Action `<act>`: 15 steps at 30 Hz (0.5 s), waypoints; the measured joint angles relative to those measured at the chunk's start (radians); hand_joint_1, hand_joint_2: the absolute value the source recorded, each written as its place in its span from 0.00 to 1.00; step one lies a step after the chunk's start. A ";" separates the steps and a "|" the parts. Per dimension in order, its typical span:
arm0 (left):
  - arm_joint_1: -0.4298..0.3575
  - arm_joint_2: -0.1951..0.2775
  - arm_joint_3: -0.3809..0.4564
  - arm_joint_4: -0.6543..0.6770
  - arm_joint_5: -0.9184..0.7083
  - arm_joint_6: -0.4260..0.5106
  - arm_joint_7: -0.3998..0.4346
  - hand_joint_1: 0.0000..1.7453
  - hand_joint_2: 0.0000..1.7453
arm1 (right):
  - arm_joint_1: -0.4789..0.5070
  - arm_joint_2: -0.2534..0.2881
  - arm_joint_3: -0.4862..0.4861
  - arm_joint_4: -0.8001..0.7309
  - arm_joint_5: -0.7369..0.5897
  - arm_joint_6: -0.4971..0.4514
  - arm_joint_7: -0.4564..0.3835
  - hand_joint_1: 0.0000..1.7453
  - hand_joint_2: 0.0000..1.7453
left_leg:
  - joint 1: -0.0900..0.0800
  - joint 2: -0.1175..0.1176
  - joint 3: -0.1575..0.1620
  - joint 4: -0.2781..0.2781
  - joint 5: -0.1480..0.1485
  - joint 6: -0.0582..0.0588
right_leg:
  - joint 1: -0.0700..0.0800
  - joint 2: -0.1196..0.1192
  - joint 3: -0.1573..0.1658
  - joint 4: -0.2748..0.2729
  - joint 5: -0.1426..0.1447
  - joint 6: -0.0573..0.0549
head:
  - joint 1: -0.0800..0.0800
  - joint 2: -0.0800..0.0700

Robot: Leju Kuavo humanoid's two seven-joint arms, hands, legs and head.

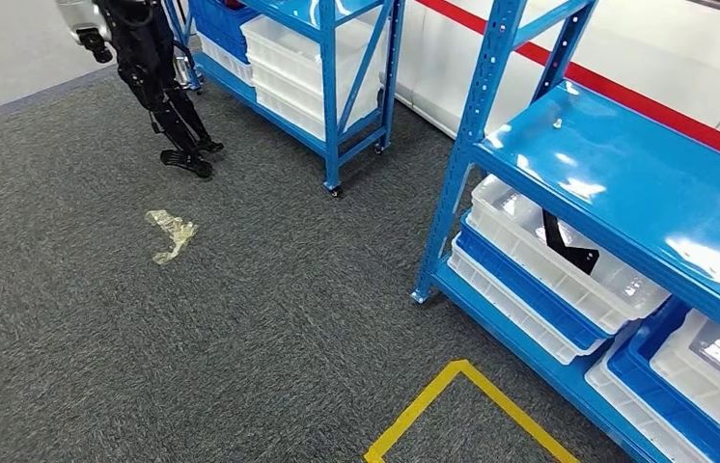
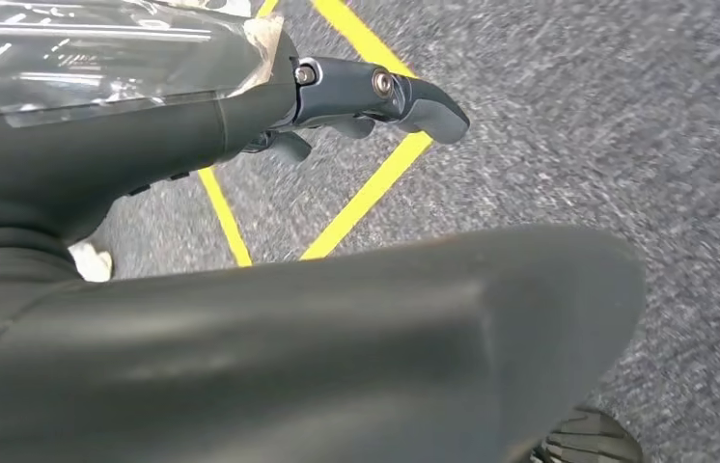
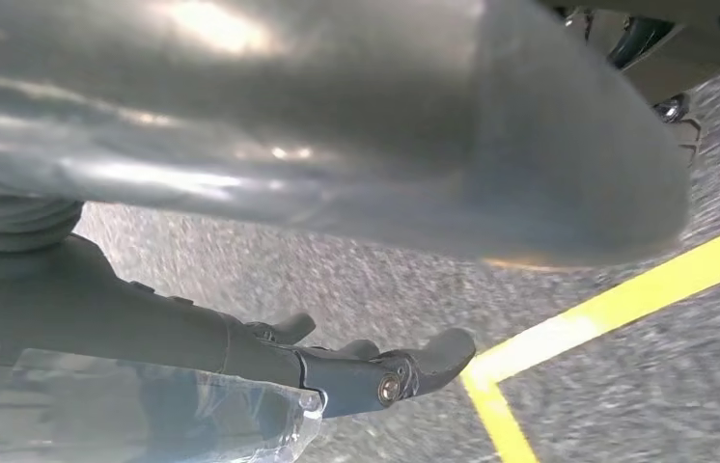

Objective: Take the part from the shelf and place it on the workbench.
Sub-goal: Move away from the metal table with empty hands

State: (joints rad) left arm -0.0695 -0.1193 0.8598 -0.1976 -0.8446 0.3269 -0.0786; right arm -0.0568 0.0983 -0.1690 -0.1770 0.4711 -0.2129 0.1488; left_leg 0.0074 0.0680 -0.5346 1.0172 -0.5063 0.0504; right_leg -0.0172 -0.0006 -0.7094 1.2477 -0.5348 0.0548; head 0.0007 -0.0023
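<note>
Black part (image 1: 568, 246), a bent dark piece, lies in a white bin (image 1: 568, 260) on the lower level of the near blue shelf (image 1: 626, 193), at the right of the head view. That view also takes in grey carpet (image 1: 240, 318), a yellow tape corner (image 1: 453, 386) on the floor before the shelf, a crumpled scrap of tape (image 1: 173, 234), a second blue shelf (image 1: 327, 58) loaded with white bins, and another robot's dark legs (image 1: 163, 87) farther back.

From the left wrist, the left hand (image 2: 356, 101) hangs over the carpet and yellow tape lines (image 2: 366, 183), fingers (image 2: 424, 101) loosely extended and apart, holding nothing.

From the right wrist, the right hand (image 3: 375, 371) hangs the same way above a yellow tape corner (image 3: 530, 357), fingers (image 3: 438, 352) slightly curled but apart, nothing in its grasp.
</note>
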 joint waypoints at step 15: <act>0.002 -0.001 0.000 0.000 -0.001 0.000 0.001 0.00 0.00 | -0.002 0.000 -0.001 0.000 0.000 0.000 0.001 0.00 0.00 | 0.008 -0.073 -0.102 0.243 -0.107 -0.052 | -0.001 0.058 0.139 -0.231 0.073 -0.047 | -0.013 0.000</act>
State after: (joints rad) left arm -0.0680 -0.1207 0.8598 -0.1973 -0.8456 0.3266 -0.0774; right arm -0.0587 0.0986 -0.1699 -0.1766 0.4716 -0.2130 0.1494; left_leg 0.0153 -0.0053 -0.6364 1.2607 -0.6130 -0.0012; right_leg -0.0187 0.0574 -0.5703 1.0168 -0.4621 0.0083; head -0.0127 -0.0023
